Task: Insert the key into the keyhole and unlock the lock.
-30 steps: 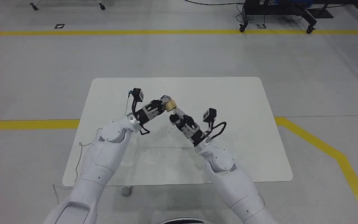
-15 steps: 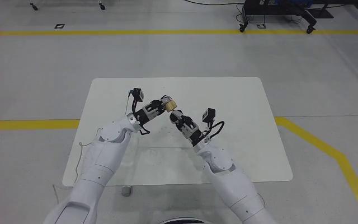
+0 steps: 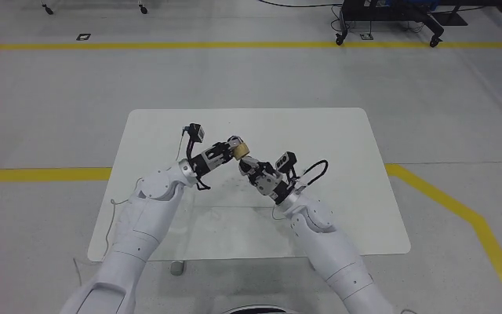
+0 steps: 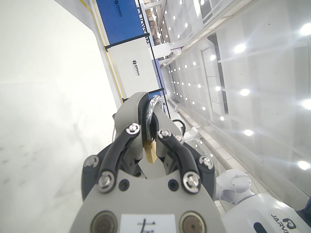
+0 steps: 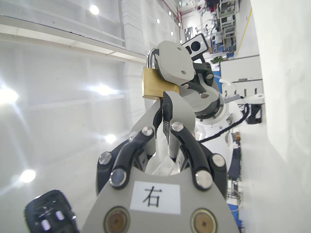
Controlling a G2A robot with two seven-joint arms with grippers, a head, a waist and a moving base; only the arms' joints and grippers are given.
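A brass padlock (image 3: pixel 239 146) is held in the air above the middle of the white table (image 3: pixel 337 157). My left gripper (image 3: pixel 228 149) is shut on its silver shackle (image 4: pixel 151 106), and the brass body (image 4: pixel 151 153) hangs between the fingers. In the right wrist view the padlock (image 5: pixel 155 84) sits just past my right gripper (image 5: pixel 162 98), whose fingers are pressed together with their tips against the lock's underside. The key is almost wholly hidden between those pads; a thin sliver runs up to the lock. From above, the right gripper (image 3: pixel 249 164) meets the lock from the near right.
Both arms meet over the table's centre, well above its surface. A yellow floor line (image 3: pixel 439 196) runs past the table's right side, and wheeled equipment (image 3: pixel 392 20) stands far behind.
The right wrist has twisted about its own axis, swinging its camera and cable around, with its fingertips kept at the lock. The left arm and padlock have barely shifted.
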